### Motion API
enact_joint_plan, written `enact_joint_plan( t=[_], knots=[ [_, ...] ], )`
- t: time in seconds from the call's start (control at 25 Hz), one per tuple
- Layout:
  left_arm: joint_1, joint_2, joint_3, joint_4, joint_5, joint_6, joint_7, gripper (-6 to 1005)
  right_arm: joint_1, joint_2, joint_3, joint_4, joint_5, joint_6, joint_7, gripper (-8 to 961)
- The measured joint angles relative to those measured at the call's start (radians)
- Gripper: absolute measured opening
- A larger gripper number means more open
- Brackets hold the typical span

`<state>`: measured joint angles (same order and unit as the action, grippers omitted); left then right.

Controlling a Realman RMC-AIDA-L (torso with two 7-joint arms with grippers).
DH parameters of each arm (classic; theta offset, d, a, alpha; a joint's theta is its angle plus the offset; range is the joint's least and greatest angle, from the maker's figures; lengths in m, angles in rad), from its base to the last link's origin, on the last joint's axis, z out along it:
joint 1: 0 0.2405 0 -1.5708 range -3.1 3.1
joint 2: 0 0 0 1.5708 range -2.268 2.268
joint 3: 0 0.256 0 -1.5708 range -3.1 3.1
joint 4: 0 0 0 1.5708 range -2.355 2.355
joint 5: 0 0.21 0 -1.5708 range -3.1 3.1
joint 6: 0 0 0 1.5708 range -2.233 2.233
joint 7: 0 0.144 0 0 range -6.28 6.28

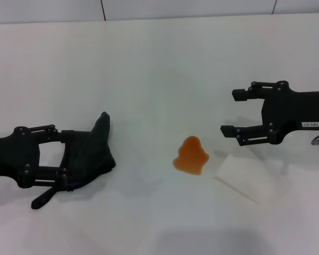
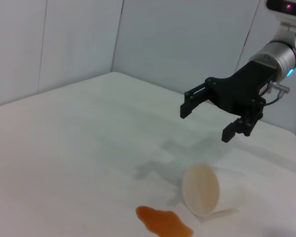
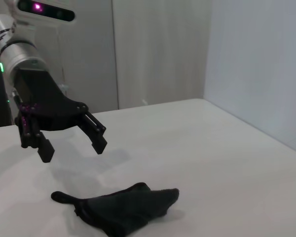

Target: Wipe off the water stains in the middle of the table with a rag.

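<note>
On the left, the left pincer [image 1: 65,157] is seen spread wide, and from the right wrist view [image 3: 71,144] it is shown hovering above the rag [image 3: 121,208], nothing being gripped between its fingers. The rag [image 1: 91,153], a dark crumpled cloth, is laid flat on the white counter [image 1: 149,74], its pointed corner aimed toward the far edge and a thin tail trailed back toward the near edge. From the head view the cloth is partly overlapped by the pincer fingers, though contact is ruled out by the side-on picture. Moving toward the middle, the water stains [image 1: 191,155] are found as one orange-amber puddle on the counter, well apart from the rag and untouched. In the left wrist view the same puddle [image 2: 164,221] is seen just beside the mouth of a white paper cup [image 2: 202,190]. That cup [image 1: 243,179] is tipped on its side, just to the right of the puddle. Farther right, the right pincer [image 1: 235,112] is held released above the counter, its fingers parted and nothing carried between them, up beyond the fallen cup; the same pincer [image 2: 207,121] is caught in the air in the left wrist view, with its shadow thrown on the counter below.
</note>
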<state>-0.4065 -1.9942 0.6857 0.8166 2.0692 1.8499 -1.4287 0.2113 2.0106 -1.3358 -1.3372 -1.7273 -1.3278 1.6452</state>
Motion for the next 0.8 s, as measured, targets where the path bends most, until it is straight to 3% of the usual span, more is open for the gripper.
enact_joint_plan(
  t=[0.44, 0.8],
  knots=[
    [-0.003, -0.002, 0.000, -0.004, -0.006, -0.010, -0.001, 874, 0.029, -0.004, 0.010, -0.149, -0.260, -0.046, 0.328, 826],
    [-0.009, 0.000, 0.000, -0.005, -0.007, -0.024, 0.001, 873, 0.139, -0.002, 0.089, -0.262, -0.471, -0.277, 0.673, 826]
  ],
)
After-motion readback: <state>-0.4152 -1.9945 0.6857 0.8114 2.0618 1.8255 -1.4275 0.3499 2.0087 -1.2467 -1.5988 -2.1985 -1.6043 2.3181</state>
